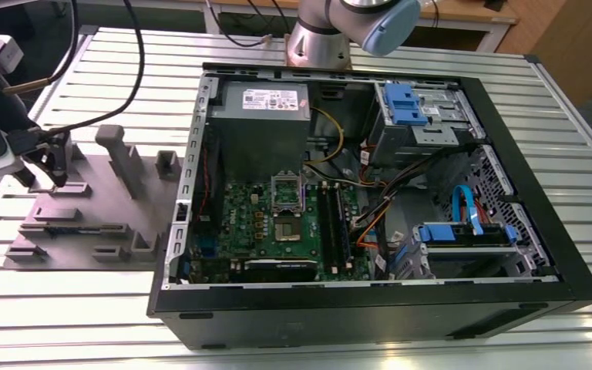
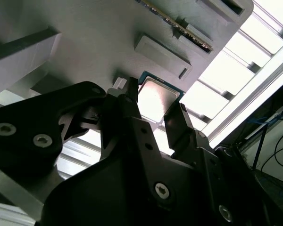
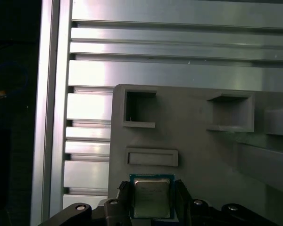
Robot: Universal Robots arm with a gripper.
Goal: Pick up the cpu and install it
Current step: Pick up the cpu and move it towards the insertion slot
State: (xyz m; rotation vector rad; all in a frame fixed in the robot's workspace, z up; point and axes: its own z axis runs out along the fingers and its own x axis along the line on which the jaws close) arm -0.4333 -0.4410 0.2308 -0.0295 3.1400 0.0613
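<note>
The cpu (image 3: 151, 200) (image 2: 156, 100) is held just above the grey holder (image 1: 105, 212) (image 3: 203, 155), which sits by the surface's (image 1: 70, 308) edge at the exterior view's left, beside the open computer case (image 1: 543, 231). The claw (image 1: 55, 176) (image 3: 152, 193) (image 2: 155, 106) is a little above the holder and straddles the cpu in both wrist views. It pinches the chip.

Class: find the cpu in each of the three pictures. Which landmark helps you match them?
Exterior view: in the claw, at the grey holder's end on the exterior view's left.
First wrist view: the cpu is held above the holder at the claw's tip.
Second wrist view: likewise, at the claw's tip.
Shared landmark: the grey holder; both wrist views show its flat raised bar beside the cpu.
</note>
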